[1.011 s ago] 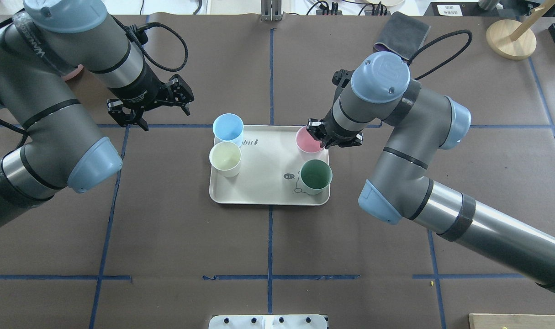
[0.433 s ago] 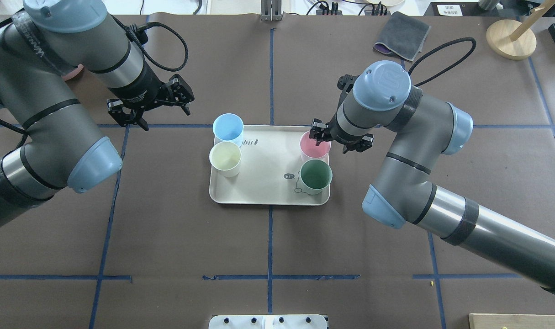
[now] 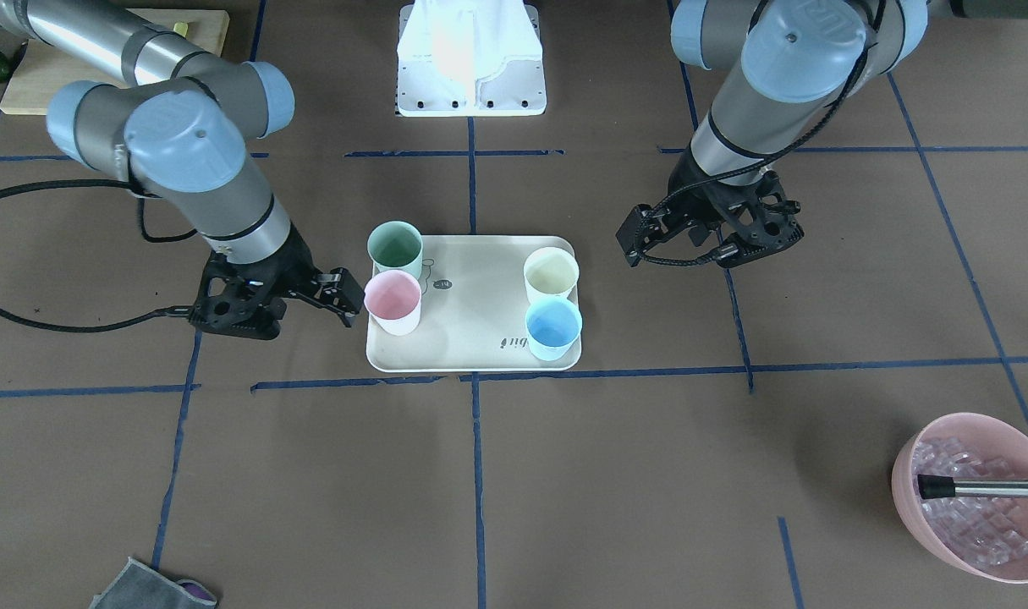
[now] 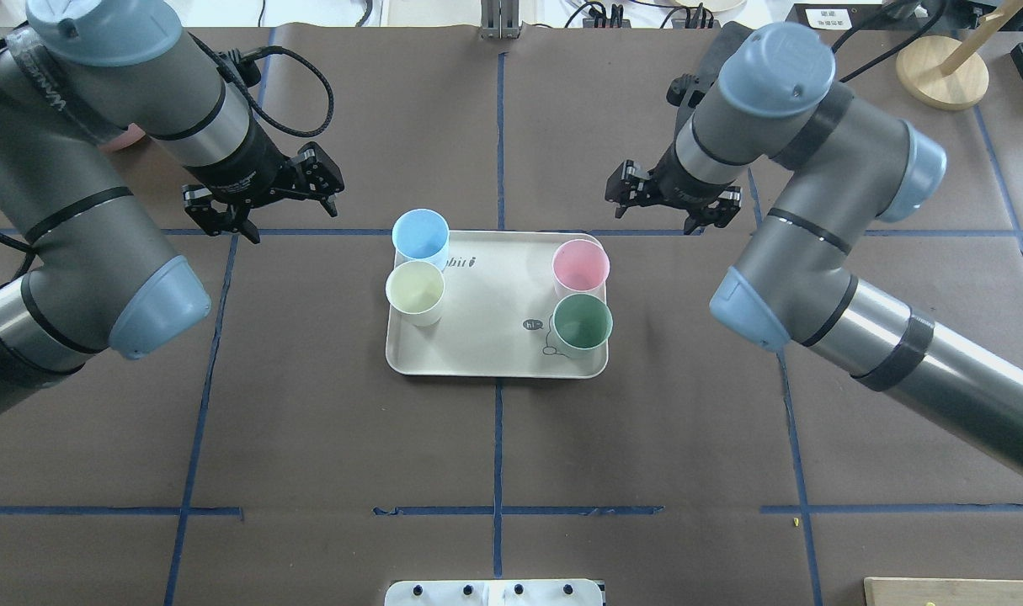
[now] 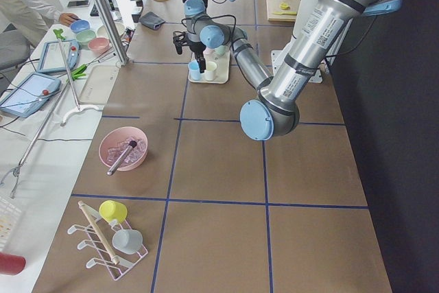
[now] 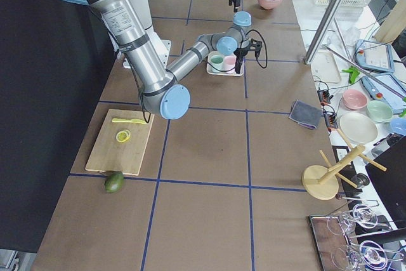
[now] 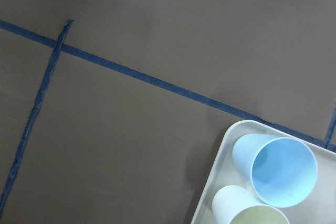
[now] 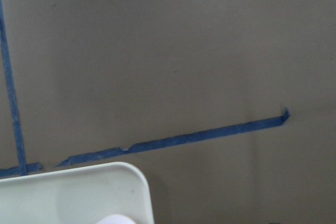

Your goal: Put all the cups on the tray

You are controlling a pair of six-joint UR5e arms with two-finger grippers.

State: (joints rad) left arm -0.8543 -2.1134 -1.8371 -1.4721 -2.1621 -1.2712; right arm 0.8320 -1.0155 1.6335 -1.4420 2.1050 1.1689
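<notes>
Cups (image 4: pixel 420 236): all four upright on tray (image 4: pixel 494 332). Left gripper (image 4: pixel 290 220), right gripper (image 3: pixel 350 300) both released, empty. Risk: right one near pink cup (image 3: pixel 393 302); a careless swing could topple it.

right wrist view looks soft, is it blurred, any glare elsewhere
Right wrist view: yes, soft throughout, tray corner and blue tape edges fuzzy. Left wrist view: sharper, light blue cup rim crisp. Front-facing view: white robot base blown out by glare.
</notes>
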